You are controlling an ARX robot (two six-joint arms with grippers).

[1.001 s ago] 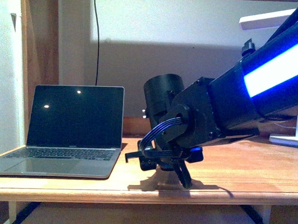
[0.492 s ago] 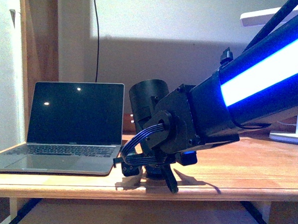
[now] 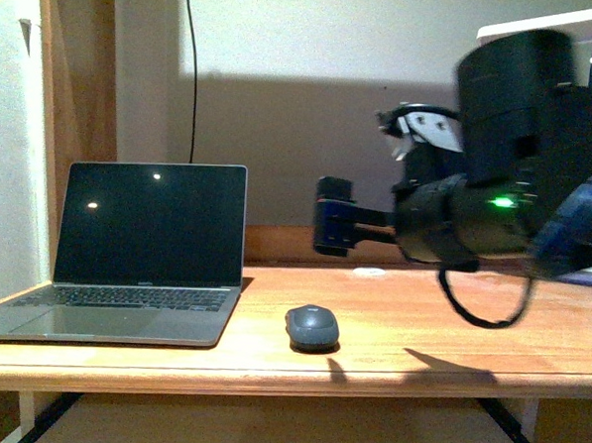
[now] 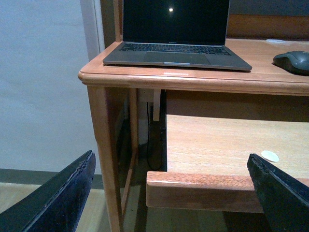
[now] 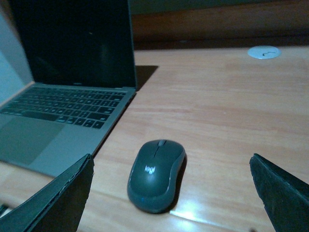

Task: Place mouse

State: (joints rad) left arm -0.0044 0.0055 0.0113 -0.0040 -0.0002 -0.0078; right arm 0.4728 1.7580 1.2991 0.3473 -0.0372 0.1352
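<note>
The mouse [image 3: 312,328] is lying on the desk [image 3: 449,334], lower centre of the front view, just right of the laptop [image 3: 150,254]. The right gripper [image 5: 171,162] and left gripper [image 4: 171,159] are gaping wide, holding nothing.

Dark grey mouse [image 5: 156,175], pale logo on back; silver-grey laptop [image 3: 142,318], black screen with two white glints, dark keys; orange-brown wood-grain desk [image 3: 449,339]; small white disc [image 5: 263,52]; black right arm [image 3: 510,114], green light, blue cable; off-white wall [image 3: 385,38], grey shadow band across it; black cord [image 3: 194,77].
</note>
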